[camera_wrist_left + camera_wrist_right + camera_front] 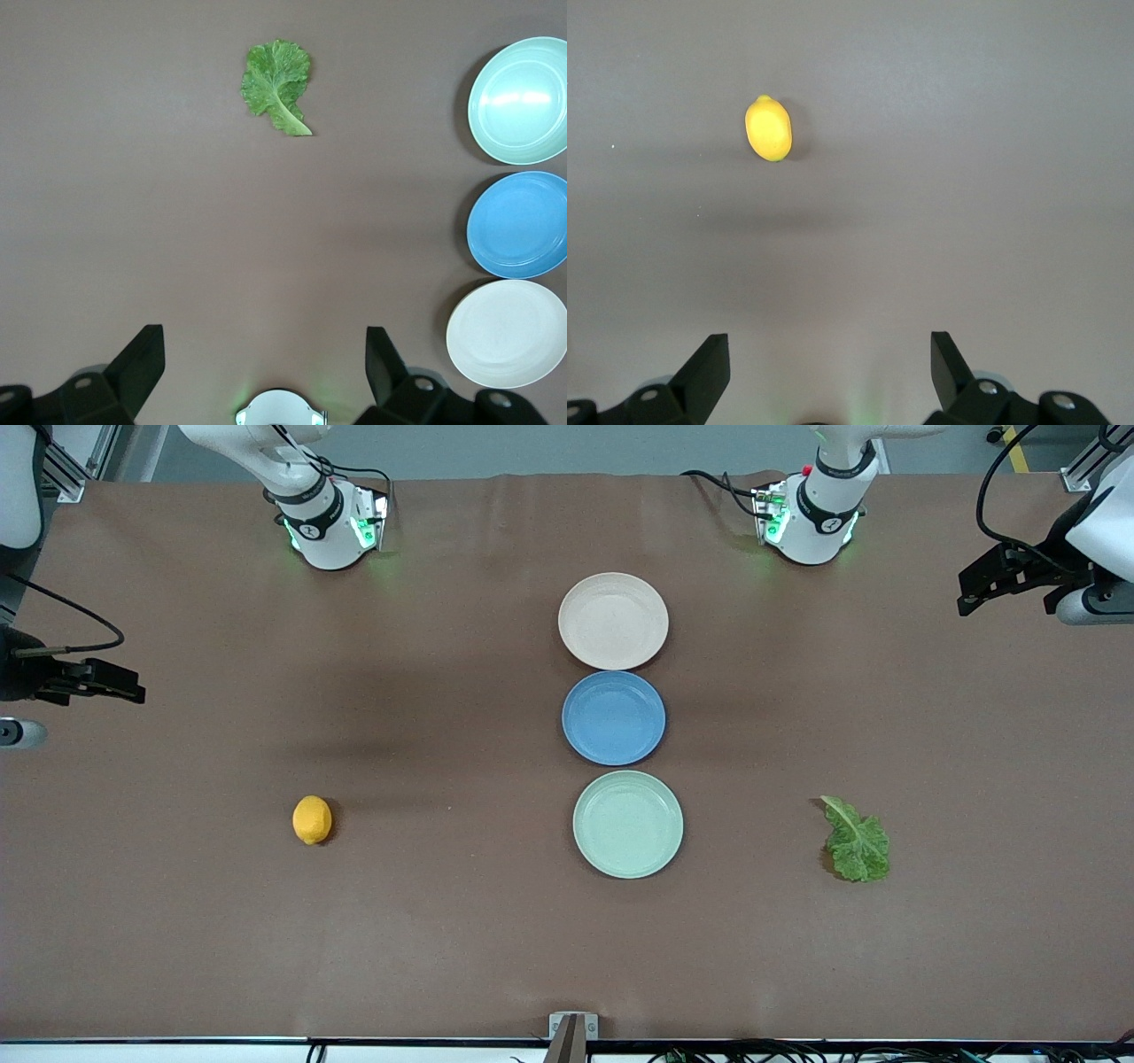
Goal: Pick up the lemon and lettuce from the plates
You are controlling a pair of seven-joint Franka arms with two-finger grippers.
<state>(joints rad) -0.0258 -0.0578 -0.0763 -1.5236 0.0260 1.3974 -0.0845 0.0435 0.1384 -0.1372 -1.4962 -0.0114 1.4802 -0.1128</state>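
Note:
The lemon (312,819) lies on the bare brown table toward the right arm's end, on no plate; it also shows in the right wrist view (769,128). The lettuce (856,841) lies flat on the table toward the left arm's end and shows in the left wrist view (277,85). The beige-pink plate (613,621) and the mint green plate (628,824) stand empty mid-table. My left gripper (972,596) is open and empty, high over the table's left-arm end (264,341). My right gripper (133,689) is open and empty over the right-arm end (830,347).
A blue plate (613,717) stands empty between the two task plates, the three in a row running from the robots toward the front camera. The arm bases (328,522) (811,514) stand at the table's edge farthest from the camera.

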